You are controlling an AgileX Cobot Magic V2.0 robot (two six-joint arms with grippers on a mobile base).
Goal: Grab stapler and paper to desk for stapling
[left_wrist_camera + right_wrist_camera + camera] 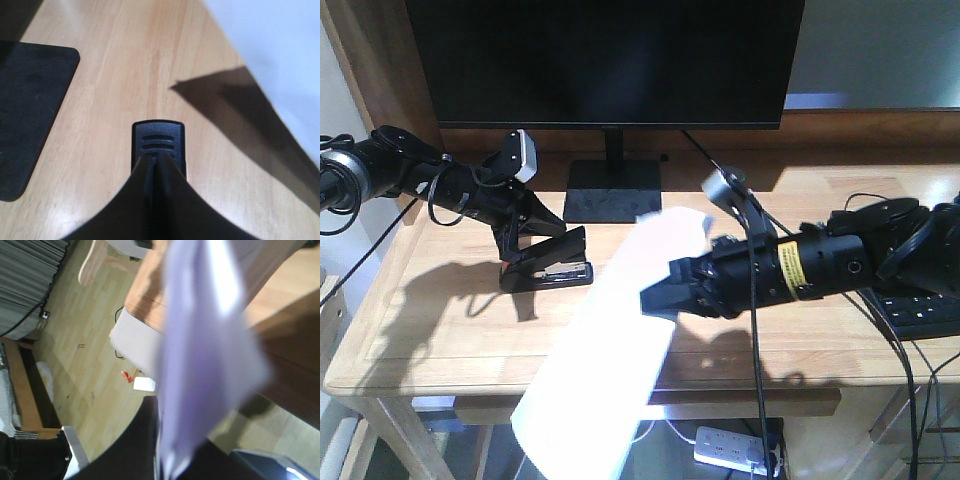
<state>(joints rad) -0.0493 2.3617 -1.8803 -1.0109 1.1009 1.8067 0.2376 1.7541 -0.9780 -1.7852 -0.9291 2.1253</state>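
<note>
Both things are in hand, so this looks like the delivery step. The left claw point(535, 240) pinches the stapler point(548, 265), which appears to rest on the desk point(440, 330) left of centre, near the monitor base point(610, 190). The right claw point(665, 290) is clamped on the paper point(610, 350), which is held aloft and slants out past the front edge. Next, I judge, the sheets need laying flat with a corner beside the stapler.

Both arms are black, made of rounded segments. The left arm point(410, 172) has a grey-white camera box point(525, 156) at the wrist and looped black cables point(438, 205). The right arm point(865, 255) shows a yellow label point(798, 270) (print too small to read); the right gripper point(655, 298) is black, wedge-shaped.
</note>
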